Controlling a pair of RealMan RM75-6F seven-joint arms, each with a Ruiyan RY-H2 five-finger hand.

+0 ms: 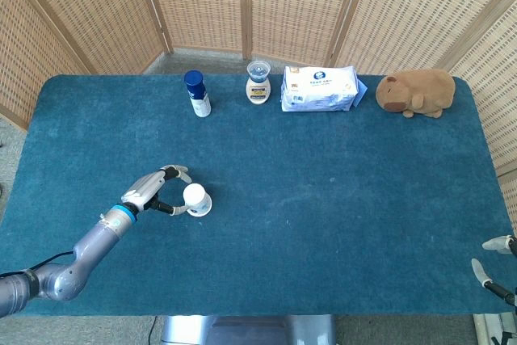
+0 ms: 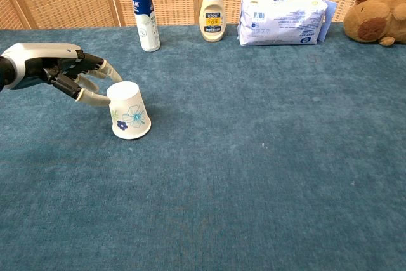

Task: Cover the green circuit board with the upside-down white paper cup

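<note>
- The white paper cup (image 2: 130, 111) is seen mouth-down on the blue table (image 1: 339, 199), in the left half of the table and nearer its front edge than its back edge.
- The green circuit board cannot be seen in either view; it is judged to lie hidden under the cup, though this cannot be confirmed.
- The left hand (image 2: 63, 74) is held just beside the cup on its left, fingers spread; one fingertip (image 2: 101, 99) appears to touch or nearly touch the cup's upper wall, and nothing is gripped.
- Of the right hand (image 1: 493, 260), only a sliver is shown at the front right corner of the table; whether its fingers are apart or closed cannot be told.
- The cup is judged very light, thin-walled and easily crushed or tipped; a stray brush from a finger could slide it off the board.
- If it must be taken again, a gentle hold around the upper wall near the closed base is advised, with little squeeze.
- A blue-capped bottle (image 1: 196, 93), a cream bottle (image 1: 258, 82), a wipes pack (image 1: 319, 89) and a brown plush toy (image 1: 416, 92) are lined along the back edge.
</note>
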